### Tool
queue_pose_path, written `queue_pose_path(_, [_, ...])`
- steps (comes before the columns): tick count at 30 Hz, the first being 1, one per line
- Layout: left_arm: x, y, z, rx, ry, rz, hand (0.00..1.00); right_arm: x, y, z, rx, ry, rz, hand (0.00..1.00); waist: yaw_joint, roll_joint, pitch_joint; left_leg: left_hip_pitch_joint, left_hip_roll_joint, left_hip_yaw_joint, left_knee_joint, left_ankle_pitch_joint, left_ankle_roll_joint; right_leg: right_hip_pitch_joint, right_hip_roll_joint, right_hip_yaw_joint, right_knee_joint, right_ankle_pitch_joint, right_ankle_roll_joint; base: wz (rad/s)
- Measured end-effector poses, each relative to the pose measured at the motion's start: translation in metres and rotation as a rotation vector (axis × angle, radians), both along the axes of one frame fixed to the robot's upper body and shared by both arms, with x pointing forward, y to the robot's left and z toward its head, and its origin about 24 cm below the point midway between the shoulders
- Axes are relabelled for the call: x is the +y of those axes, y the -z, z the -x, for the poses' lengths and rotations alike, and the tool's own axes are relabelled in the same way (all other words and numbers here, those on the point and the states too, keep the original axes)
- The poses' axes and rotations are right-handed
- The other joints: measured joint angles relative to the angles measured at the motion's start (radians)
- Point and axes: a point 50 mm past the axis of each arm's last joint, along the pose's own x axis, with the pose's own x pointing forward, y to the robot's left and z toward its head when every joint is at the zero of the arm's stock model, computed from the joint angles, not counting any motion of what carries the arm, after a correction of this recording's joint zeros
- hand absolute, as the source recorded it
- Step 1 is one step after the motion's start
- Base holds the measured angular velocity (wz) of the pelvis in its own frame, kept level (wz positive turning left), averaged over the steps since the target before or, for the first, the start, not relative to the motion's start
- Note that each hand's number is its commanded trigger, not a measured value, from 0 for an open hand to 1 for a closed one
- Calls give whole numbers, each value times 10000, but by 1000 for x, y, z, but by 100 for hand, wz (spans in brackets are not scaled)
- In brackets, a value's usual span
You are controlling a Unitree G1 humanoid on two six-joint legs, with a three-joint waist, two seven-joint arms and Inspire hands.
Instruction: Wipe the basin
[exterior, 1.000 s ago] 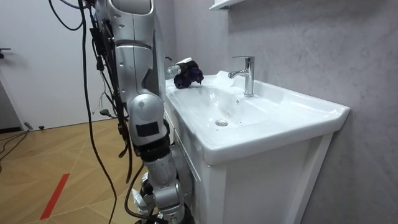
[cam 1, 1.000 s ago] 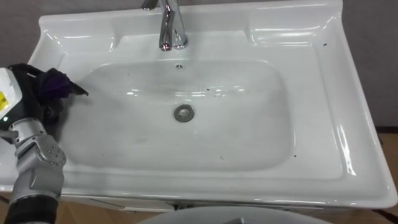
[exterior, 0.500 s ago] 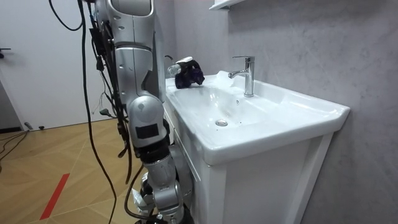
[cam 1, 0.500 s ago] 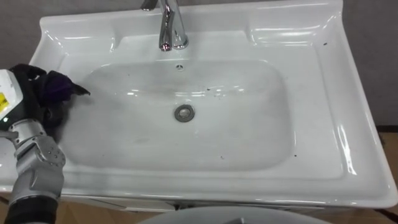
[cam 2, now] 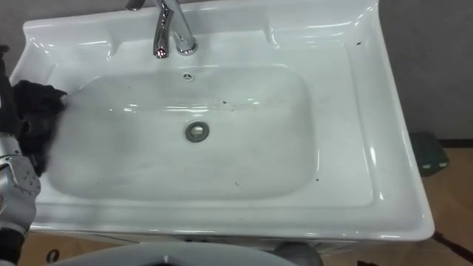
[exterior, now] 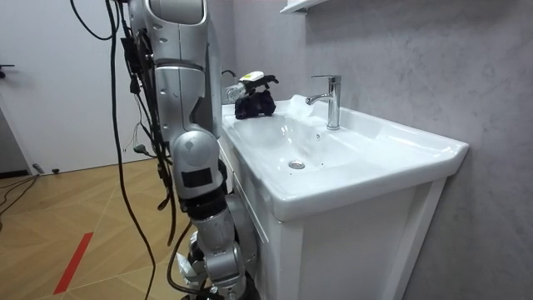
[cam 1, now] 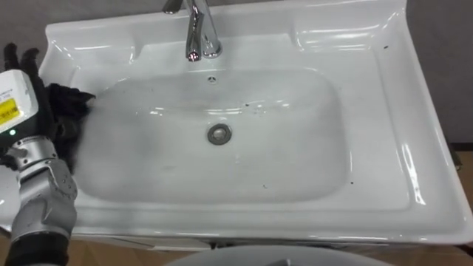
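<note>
Left hand [cam 1: 16,92] over a dark crumpled cloth [cam 1: 70,111] at the left rim of the white ceramic basin [cam 1: 384,148].
The robot stands at the basin's front. Its left hand is raised just above the cloth, dark fingers [cam 1: 12,56] straight and apart, clamped on nothing. The cloth lies bunched on the rim, spilling toward the bowl, well apart from the round metal drain [cam 1: 218,134] and the chrome tap [cam 1: 198,33].

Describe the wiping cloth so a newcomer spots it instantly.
Start at the white basin with the chrome tap. On its left rim, by the robot's left hand, sits the cloth: a crumpled dark bundle, the only soft thing on the ceramic.
</note>
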Motion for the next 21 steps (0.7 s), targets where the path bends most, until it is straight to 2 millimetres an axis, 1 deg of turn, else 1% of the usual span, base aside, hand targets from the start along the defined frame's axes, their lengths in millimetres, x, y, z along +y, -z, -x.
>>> queue_pose_path(3, [0,0,0,54,-44,20,0,0,0,-3,-83,41,-3,0,-44,3,-4,8,1,1,-6,0,0,9,3,-4,-1,3,0,0])
queue_pose_path(5, [0,1,0,-39,-129,374,0,0,0,-3,-98,98,24,0,-48,4,-5,35,0,-2,-8,0,0,27,2,3,6,9,0,0])
queue_pose_path(6, [0,2,1,-99,-181,561,0,-1,0,-4,-116,140,27,0,-40,-29,8,34,0,0,-11,0,0,25,3,4,11,9,0,0])
queue_pose_path(7, [1,3,1,-292,-359,1102,0,0,0,-4,-157,269,16,0,-36,-10,-14,32,1,-1,-37,1,1,37,5,-2,6,9,0,0])
queue_pose_path(9, [3,4,2,-633,-681,2046,0,1,0,-3,-161,315,8,0,-61,-36,-32,41,5,-11,-64,1,1,84,8,-35,-19,8,2,4])
queue_pose_path(11, [5,7,4,-1084,-1154,3635,0,2,1,-5,-224,364,42,0,-40,-62,-39,79,5,-13,-83,1,2,125,14,-35,-54,11,7,2])
queue_pose_path(12, [5,8,4,-1174,-1253,4017,0,2,1,-5,-232,368,42,0,-29,-80,-40,78,5,-12,-81,1,2,129,15,-35,-64,11,8,0])
queue_pose_path(13, [4,8,4,-1512,-1412,4950,0,3,1,-5,-251,362,4,0,-27,-104,-50,74,8,-14,-78,1,2,142,16,-53,-94,17,15,4])
queue_pose_path(14, [1,4,3,-2047,-1445,5927,0,4,1,-6,-274,384,-35,0,-26,-157,-61,75,9,-32,-70,1,2,151,18,-73,-131,34,18,4])
queue_pose_path(15, [-1,0,1,-2319,-1383,6330,0,4,2,-6,-285,382,-43,0,-7,-183,-66,79,10,-27,-65,2,2,150,17,-76,-133,37,18,0])
queue_pose_path(17, [-4,-14,-5,-3292,-969,7449,0,4,1,-10,-488,322,-18,0,57,-256,-60,98,7,-21,-74,1,2,161,11,-77,-131,41,22,0])
queue_pose_path(19, [-9,-26,-9,-4051,-494,8013,0,5,1,-15,-710,297,-23,0,58,-304,-31,95,7,-20,-73,1,2,170,10,-86,-131,43,25,0])
queue_pose_path(21, [-13,-38,-12,-4755,9,8427,0,6,1,-14,-774,459,-50,0,62,-338,-19,51,7,-19,-59,1,2,160,-42,-85,-126,43,25,0])
